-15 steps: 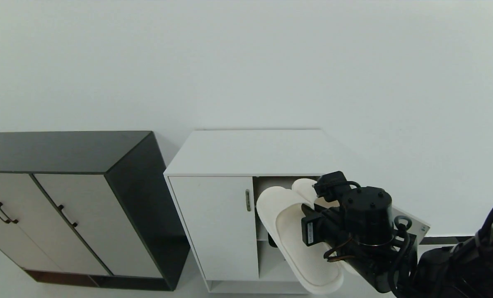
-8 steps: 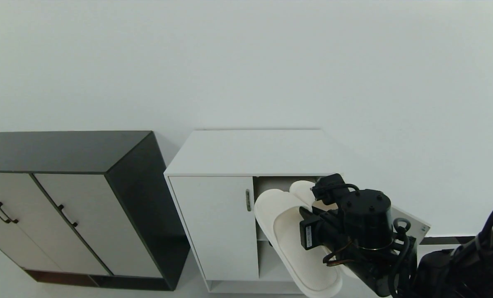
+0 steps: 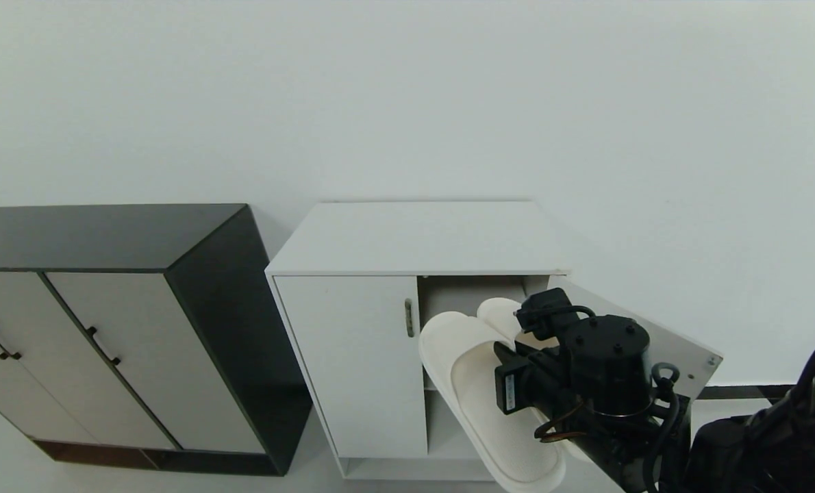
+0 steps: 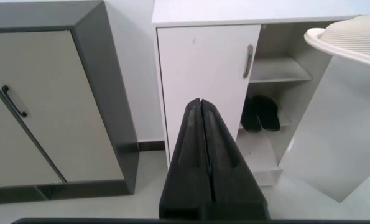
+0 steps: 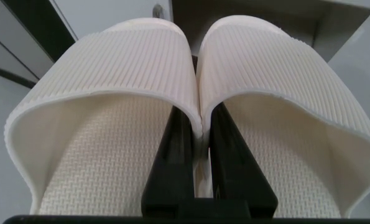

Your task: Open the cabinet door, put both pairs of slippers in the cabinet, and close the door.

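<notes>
My right gripper [image 5: 202, 163] is clenched on the white slippers [image 5: 141, 81], their touching inner walls pinched between its jaws, toes toward the white cabinet [image 3: 414, 239] beside its open door [image 3: 661, 339]. Black slippers [image 4: 261, 113] sit inside it. My left gripper [image 4: 201, 149] is clamped together, empty, before the cabinet.

The right gripper [image 5: 200, 158] clamped the white slippers [image 5: 110, 74] by their inner edges, fingertips apparently tucked under the straps. The left gripper [image 4: 201, 109] pointed forward, fingers [image 4: 188, 146] pressed together.
</notes>
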